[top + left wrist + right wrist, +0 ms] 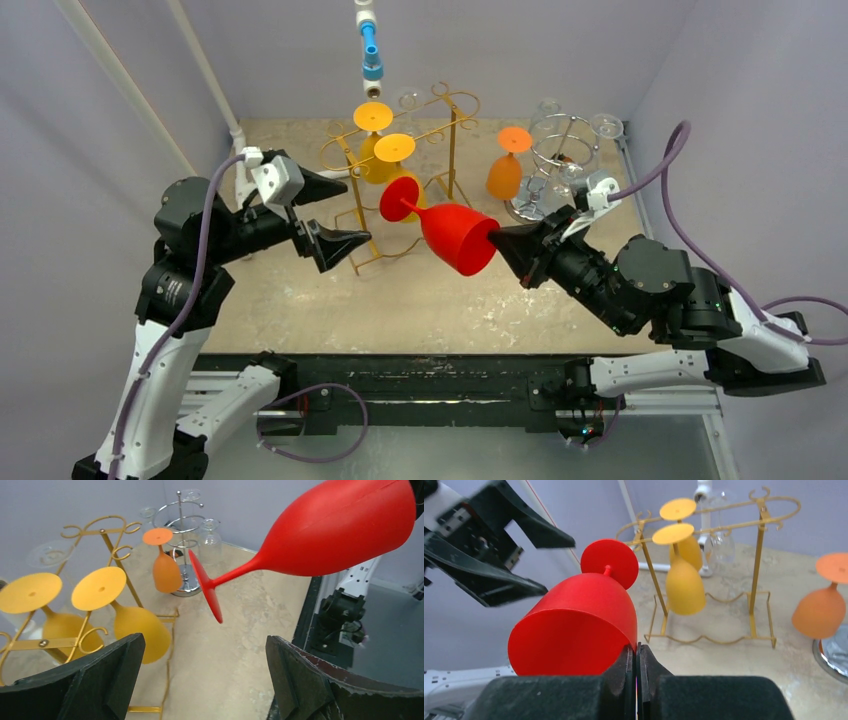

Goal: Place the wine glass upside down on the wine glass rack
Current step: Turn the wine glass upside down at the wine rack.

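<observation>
I hold the red wine glass (pixel 455 235) in the air just before the gold rack (pixel 453 150), nearly sideways, foot toward the rails. My right gripper (pixel 497 240) is pinched tight on the bowl's rim. The left gripper (pixel 352 212) hovers near the foot, fingers spread wide. I judge this the carry. Next I must tip it foot-up and slide the stem into a free slot.

Overhead view looks down from behind; wrist views, seemingly opposed, share the red glass (pixel 340 530).
</observation>
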Motion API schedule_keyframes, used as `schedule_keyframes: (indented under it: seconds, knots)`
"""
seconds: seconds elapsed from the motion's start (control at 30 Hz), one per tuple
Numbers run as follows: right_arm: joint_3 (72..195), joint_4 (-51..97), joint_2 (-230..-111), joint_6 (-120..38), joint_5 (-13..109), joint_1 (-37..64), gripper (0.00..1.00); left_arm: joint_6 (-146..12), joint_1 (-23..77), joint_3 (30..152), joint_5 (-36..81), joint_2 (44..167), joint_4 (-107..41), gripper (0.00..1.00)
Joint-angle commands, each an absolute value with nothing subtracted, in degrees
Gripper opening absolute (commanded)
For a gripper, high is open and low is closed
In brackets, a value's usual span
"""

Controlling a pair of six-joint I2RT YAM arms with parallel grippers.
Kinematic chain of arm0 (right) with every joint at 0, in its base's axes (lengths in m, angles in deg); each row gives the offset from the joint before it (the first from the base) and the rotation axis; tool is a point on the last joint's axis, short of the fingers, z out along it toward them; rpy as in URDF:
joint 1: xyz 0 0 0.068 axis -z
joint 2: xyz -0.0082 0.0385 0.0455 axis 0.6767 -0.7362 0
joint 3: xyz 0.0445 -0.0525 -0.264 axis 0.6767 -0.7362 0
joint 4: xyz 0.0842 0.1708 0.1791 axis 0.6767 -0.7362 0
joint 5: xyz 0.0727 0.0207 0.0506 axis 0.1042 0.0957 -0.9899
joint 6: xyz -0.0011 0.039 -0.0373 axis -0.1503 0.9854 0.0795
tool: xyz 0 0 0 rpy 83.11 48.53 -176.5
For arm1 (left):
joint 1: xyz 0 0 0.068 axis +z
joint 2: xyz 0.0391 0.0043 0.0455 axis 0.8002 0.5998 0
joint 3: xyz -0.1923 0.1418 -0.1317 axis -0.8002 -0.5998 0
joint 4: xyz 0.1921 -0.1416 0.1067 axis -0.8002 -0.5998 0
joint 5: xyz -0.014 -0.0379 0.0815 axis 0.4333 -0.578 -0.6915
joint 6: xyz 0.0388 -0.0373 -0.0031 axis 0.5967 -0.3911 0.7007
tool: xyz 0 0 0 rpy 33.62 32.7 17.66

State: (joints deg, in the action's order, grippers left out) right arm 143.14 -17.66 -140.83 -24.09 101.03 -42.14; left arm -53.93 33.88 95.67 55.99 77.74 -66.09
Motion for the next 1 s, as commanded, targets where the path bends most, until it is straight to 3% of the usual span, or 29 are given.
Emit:
schedule_keyframes:
  seconds: [0.0,0.23,0.33,0.4,0.6,0.67,0.77,0.8,0.87,0.93,0.97]
  knots:
    - [145.90,-5.76,-144.31,-34.68,101.19,-42.23,0.00,-65.82,33.81,94.48,58.67,78.79,-63.45,1.00]
    - [146.26,0.33,-145.92,-38.30,97.40,-42.23,0.00,-63.61,33.81,93.02,59.17,78.86,-60.70,1.00]
    - [145.59,1.79,-146.19,-38.36,95.84,-42.23,0.00,-59.30,33.81,93.79,60.85,79.16,-60.14,0.92]
    - [144.66,3.34,-145.91,-38.42,94.58,-42.23,0.00,-57.11,33.81,94.86,61.76,80.03,-60.81,0.81]
    - [141.49,7.53,-145.51,-38.15,90.51,-42.23,0.00,-49.66,33.81,100.30,63.70,83.73,-65.26,0.25]
    - [141.60,6.49,-146.89,-37.53,89.64,-42.23,0.00,-46.98,33.81,102.05,62.62,84.17,-65.38,0.11]
    - [141.67,3.78,-149.20,-36.04,88.58,-42.23,0.02,-41.67,33.81,104.30,60.27,84.04,-66.55,0.00]
    - [141.51,2.99,-149.66,-35.48,88.82,-42.23,0.12,-39.30,33.81,104.73,59.28,83.73,-67.00,0.00]
    - [141.08,1.37,-150.15,-34.33,89.30,-42.14,0.46,-31.44,33.81,105.23,57.75,83.05,-68.89,0.00]
    - [140.98,-0.32,-150.10,-33.23,89.70,-41.99,0.87,-22.64,33.81,104.86,55.14,81.96,-69.53,0.00]
    - [140.95,-1.48,-149.93,-32.93,89.24,-41.86,0.97,-19.12,33.81,104.60,53.50,81.49,-69.18,0.00]
